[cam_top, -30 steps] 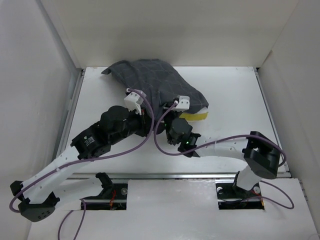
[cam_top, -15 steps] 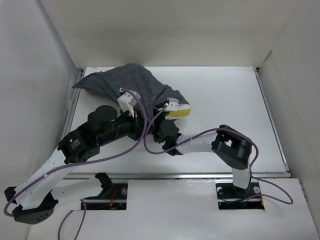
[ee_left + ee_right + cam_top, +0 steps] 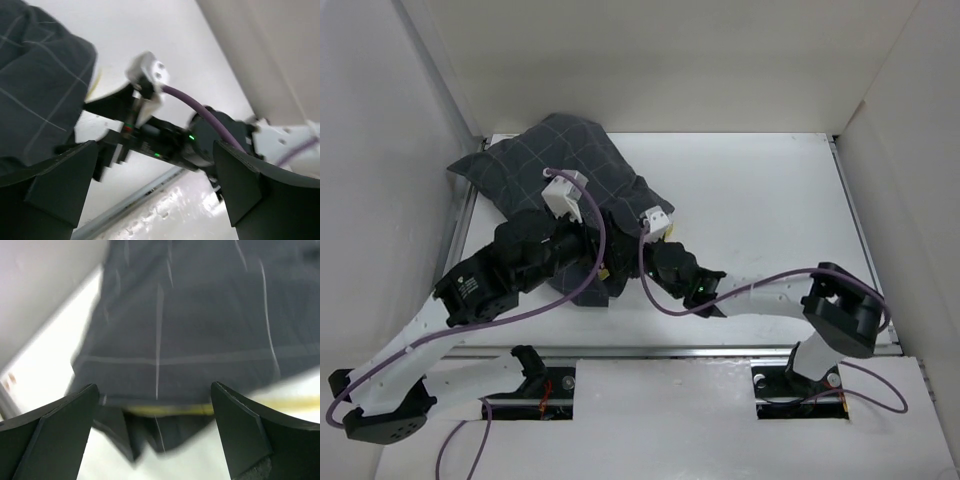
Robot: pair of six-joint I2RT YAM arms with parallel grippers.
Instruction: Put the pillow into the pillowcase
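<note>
Pillowcase point(image 3: 545, 165) and its contents have slid left and toward the far-left corner of the table point(image 3: 770, 200) over the last second, and the yellow end that stuck out on the right side is now almost swallowed. Both grippers were pinched on the near edge of the fabric and have since let go. Left gripper point(image 3: 154, 150): fingers spread wide, nothing between them, grey checked cloth off to its left side, looking across at the other arm. Right gripper point(image 3: 154, 387): fingers also wide apart and empty, aimed straight at the case mouth just ahead. Pillow point(image 3: 150, 410) is inside the case, hidden from above; only a thin strip of its yellow band shows under the near hem in the right wrist view. A dark flap of the case seems to trail toward the near side by the left wrist, hard to tell in the blur. Likely reason for the release: the case was tugged over the pillow as far as that grip allowed, so the arms are free to regrasp. Judged nearly done, with the last sliver of yellow to cover and the open end to tidy.
</note>
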